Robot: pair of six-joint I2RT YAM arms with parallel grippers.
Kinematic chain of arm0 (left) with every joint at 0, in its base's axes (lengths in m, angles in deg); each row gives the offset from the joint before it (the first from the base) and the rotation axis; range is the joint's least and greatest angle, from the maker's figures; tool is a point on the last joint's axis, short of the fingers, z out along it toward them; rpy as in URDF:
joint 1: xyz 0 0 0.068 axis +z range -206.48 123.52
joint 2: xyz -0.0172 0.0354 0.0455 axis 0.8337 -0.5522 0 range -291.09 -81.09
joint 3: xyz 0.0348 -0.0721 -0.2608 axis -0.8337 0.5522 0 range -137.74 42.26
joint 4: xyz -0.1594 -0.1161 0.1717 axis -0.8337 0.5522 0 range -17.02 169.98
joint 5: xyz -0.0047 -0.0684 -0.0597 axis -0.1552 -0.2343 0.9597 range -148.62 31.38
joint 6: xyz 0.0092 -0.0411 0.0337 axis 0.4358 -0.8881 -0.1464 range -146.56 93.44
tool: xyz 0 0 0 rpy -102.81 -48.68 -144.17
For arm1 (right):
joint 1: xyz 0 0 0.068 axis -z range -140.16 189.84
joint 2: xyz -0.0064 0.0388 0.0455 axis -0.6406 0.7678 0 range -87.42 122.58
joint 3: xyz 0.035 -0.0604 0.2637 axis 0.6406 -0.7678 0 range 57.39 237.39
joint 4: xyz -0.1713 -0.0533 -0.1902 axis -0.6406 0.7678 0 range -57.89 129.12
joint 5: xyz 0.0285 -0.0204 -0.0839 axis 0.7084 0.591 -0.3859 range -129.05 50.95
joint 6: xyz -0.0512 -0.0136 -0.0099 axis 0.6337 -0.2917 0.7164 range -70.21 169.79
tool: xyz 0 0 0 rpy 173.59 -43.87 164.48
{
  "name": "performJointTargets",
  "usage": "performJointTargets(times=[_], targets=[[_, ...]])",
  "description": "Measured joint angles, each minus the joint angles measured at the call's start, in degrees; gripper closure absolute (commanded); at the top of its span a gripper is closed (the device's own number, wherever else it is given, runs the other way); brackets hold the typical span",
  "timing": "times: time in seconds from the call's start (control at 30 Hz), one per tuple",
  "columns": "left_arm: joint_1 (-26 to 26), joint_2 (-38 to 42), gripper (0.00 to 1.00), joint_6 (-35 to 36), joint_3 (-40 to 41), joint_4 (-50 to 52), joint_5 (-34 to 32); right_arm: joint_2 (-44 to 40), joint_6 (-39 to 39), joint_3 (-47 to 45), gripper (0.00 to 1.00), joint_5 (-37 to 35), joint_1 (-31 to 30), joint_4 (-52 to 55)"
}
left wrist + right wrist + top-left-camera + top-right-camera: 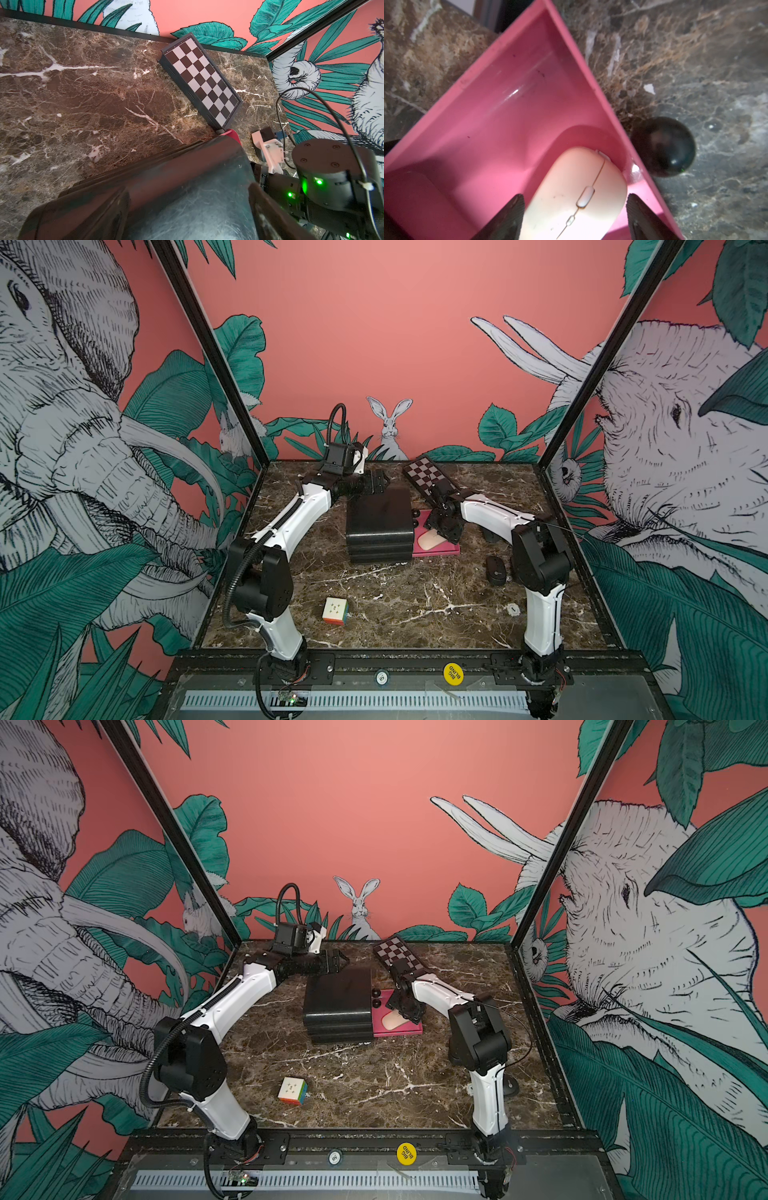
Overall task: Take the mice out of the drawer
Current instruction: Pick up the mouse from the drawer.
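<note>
Right wrist view shows the right gripper (574,196) low over the pink drawer (508,83). Its jaws are spread wide, one on each side of the cream mouse (571,212). They sit very close to its sides, but I cannot tell if they squeeze it. The cream mouse lies flat inside the pink drawer, with its front end near the wall. A round black knob (662,147) sits just outside that wall, over the table (716,62).

In both top views the pink drawer sticks out from the right side of a black box (379,522). The left gripper (376,485) is at the back edge of the black box. I cannot tell if its jaws are apart or together. A black mouse (495,570) lies on the table beside the right arm, well apart from the pink drawer. A cube (335,610) sits near the front. A checkerboard (428,477) lies at the back.
</note>
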Motion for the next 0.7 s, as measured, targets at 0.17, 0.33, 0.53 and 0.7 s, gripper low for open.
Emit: performJointTargets(times=[0.17,0.33,0.53,0.7], targets=[[0.0,0.09,0.09,0.52,0.13,-0.11,0.5,-1.44,-4.35,-1.03,0.22,0.09,-0.11,-0.17],[0.04,0.11,0.08,1.14,0.24,-0.22,1.44,-3.67,-9.99,-4.07,0.24,0.04,-0.7,-0.5],[0.04,0.11,0.08,1.7,0.24,-0.24,2.62,-3.23,-14.53,-3.19,0.27,-0.17,-1.75,-1.49],[0.15,0.11,0.08,1.77,0.33,-0.46,3.85,-1.03,-16.17,-0.44,0.29,-0.31,-2.6,-1.22]])
